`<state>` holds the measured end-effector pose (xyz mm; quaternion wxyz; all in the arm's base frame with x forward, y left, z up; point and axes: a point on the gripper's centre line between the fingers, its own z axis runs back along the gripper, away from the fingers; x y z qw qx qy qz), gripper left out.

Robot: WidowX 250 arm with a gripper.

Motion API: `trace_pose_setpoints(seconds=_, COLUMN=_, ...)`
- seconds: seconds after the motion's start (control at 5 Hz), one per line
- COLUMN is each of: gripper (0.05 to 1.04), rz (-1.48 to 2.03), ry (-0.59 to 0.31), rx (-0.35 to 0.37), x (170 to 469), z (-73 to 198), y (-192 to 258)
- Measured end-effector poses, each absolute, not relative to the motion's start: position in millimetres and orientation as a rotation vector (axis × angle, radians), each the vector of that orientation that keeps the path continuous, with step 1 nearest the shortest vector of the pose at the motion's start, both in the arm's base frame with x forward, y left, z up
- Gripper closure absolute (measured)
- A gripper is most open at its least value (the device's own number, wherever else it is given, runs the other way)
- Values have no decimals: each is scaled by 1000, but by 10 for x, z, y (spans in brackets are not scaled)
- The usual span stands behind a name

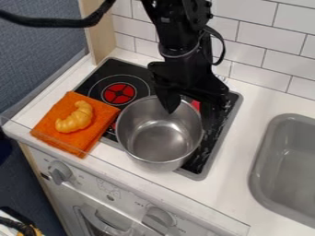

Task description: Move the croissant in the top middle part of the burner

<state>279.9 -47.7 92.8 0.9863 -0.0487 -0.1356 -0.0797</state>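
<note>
Lying across the middle of the orange cloth [50, 120], the croissant [75, 118] curves from the cloth's back edge towards its left side. The cloth covers the front left corner of the black cooktop [102, 73] and spreads over the white counter [52, 87] to its front edge. Behind and to the right of the cloth, near the cooktop's back left corner, is a ringed burner [119, 93] with a red centre.

Right of the cloth stands an upright metal pot [160, 134], its mouth open upwards, between the cooktop's front and back edges. The gripper [190, 113] hangs over the pot's back rim, towards the cooktop's back right corner. Its fingers [169, 102] are spread wide with no object held between them; the left one in view overlaps the pot's mouth, while the right one seems to be beyond the rim, though it blends into the black surface there.

Farther right, a grey sink [287, 161] is set into the counter. Pale tiles [265, 41] rise behind the counter's back edge, and two knobs [60, 172] sit on the panel below its front edge.
</note>
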Motion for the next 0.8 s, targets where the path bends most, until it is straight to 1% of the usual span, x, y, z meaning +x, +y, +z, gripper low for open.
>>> trace_pose_setpoints(seconds=0.2, gripper=79, rz=-157, ry=-247, rx=-104, x=2764, z=862, y=-484)
trace_pose_setpoints(seconds=0.4, gripper=79, rz=-149, ry=-262, rx=-141, x=2751, z=928, y=-432)
trace_pose_setpoints(seconds=0.6, gripper=79, rz=-135, ry=-277, rx=-161, x=2717, z=1050, y=-351)
trace_pose_setpoints(seconds=0.8, gripper=79, rz=-128, ry=-297, rx=-118, x=2653, z=1268, y=-136)
